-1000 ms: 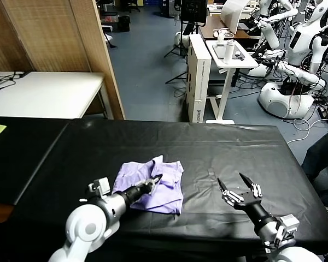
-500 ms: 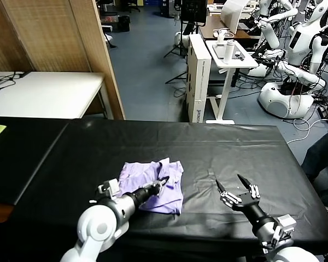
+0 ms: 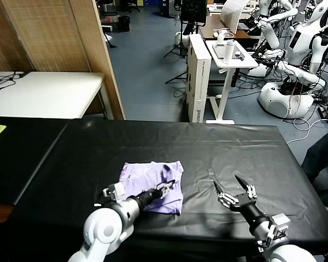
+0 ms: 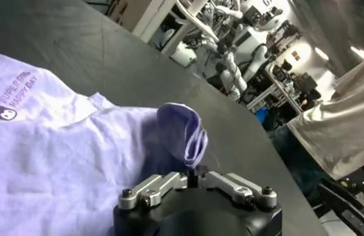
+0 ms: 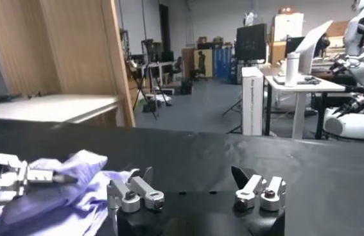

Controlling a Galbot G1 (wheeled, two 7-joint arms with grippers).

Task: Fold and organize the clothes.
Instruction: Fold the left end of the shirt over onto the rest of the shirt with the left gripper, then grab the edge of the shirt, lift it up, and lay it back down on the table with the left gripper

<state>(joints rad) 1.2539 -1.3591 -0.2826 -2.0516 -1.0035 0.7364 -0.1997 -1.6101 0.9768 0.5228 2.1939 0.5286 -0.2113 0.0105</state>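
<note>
The T-shirt (image 3: 153,185) was seen bunched on the black table (image 3: 218,147), slightly toward the robot's left. The left gripper (image 3: 169,186) was poised over its nearer right edge, jaws parted, nothing held. The right gripper (image 3: 233,192) was parked well apart, spread wide.

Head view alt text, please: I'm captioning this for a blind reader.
A lavender T-shirt lies partly folded on a black table, with the left gripper over its near right part, fingers parted. The right gripper hovers open above bare table to the shirt's right. Behind are a wooden screen, a white table and other robots.
</note>
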